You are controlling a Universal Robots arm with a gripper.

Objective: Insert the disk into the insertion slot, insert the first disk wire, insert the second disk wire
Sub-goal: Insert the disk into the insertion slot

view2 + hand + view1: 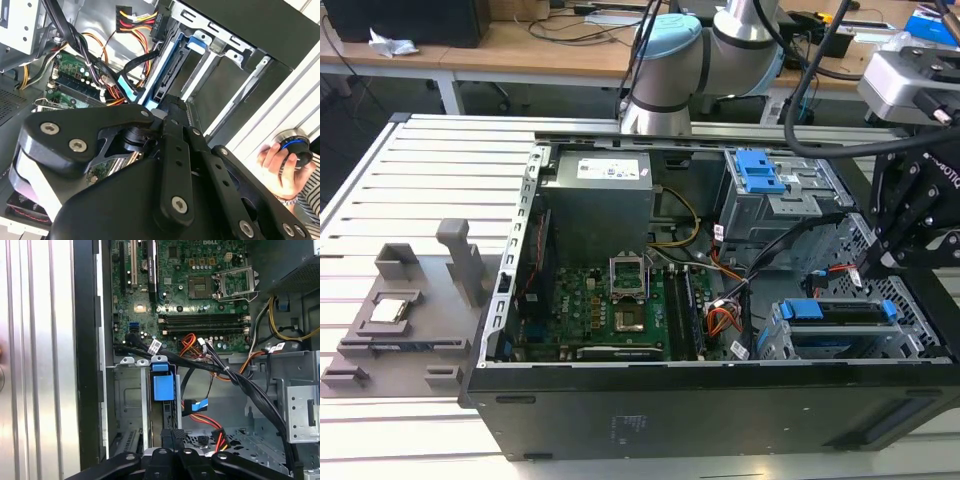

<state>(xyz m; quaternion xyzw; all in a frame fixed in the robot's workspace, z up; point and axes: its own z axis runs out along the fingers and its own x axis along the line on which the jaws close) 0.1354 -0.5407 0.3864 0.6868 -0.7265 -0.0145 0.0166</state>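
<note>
Presently, the gripper (172, 436) is being held just over the exposed end of the disk (162, 388), at the drive end of the open case. In the first wrist view its fingers (166, 437) are being shown drawn together with no gap between them. Whether anything is being pinched, or whether the disk is being touched, cannot be told.

The disk is being carried inside the slot (772, 342), set on edge in its blue bracket. In the exterior view the bracket's blue tabs are being shown at both ends of the bay.

Edges are being noted as follows. On one side the slot is being separated from the black case wall (87, 365) by an empty bay. On the other side open floor is being left beside the disk, where a blue cable (196, 406) and red, yellow and black power leads (212, 425) are lying loose. A thick black cable bundle (240, 382) is being routed across the gap between the slot and the motherboard (200, 285), near the bracket's far end.

In the second wrist view a hand (277, 167) is being rested on a blue-ringed knob (296, 149) outside the case.
</note>
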